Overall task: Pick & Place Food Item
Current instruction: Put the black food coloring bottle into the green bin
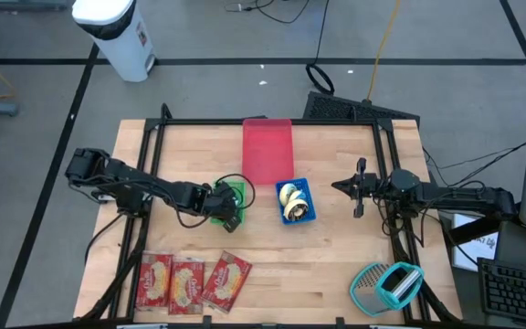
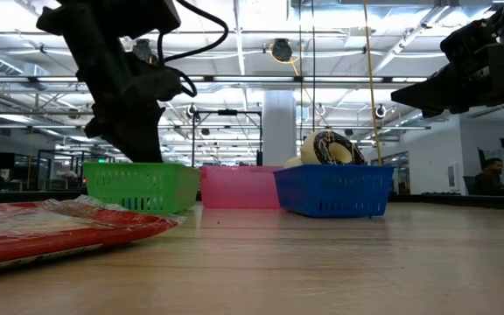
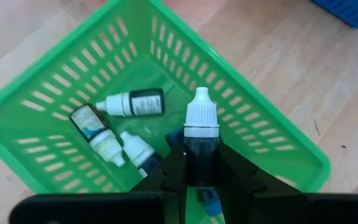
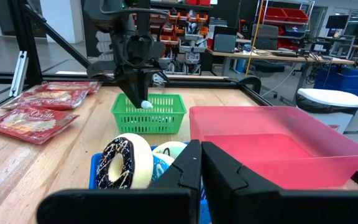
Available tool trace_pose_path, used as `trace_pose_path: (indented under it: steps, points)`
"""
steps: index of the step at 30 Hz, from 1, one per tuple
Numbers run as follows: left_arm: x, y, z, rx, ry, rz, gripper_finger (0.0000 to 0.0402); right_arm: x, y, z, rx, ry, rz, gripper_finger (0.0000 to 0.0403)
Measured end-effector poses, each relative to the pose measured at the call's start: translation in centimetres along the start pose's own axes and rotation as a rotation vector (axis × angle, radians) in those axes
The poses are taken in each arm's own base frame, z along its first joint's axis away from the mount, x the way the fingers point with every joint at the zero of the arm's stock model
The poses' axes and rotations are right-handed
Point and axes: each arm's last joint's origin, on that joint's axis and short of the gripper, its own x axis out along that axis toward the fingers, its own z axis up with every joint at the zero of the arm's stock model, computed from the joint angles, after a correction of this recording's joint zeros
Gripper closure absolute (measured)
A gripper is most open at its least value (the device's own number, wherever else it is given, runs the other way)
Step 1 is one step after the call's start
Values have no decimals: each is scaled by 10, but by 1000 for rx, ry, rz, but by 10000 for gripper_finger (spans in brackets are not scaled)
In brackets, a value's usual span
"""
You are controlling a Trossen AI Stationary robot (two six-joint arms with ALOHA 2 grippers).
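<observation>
Left gripper (image 3: 201, 163) is pinching a dropper bottle (image 3: 200, 140) upright between its fingers, cap pointing away, hovering directly over the green basket (image 3: 278, 134); right gripper (image 4: 201, 163) is waiting closed, empty, well apart.

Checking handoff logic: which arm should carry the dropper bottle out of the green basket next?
Left. The left gripper is already shut on the dropper bottle, right above the green basket. The right gripper waits shut beyond the blue basket, holding nothing.
</observation>
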Motion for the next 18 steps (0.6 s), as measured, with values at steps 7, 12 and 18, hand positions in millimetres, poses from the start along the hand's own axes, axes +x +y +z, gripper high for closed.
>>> trace_pose_path:
  steps: [7,12,18]
  points:
    - [2,4,4,-2,22,-11,343,0,0,0,0,0,0,399]
    - [2,6,6,-8,11,0,343,0,0,0,0,0,0,398]
    - [3,7,8,-17,7,6,343,0,0,0,0,0,0,399]
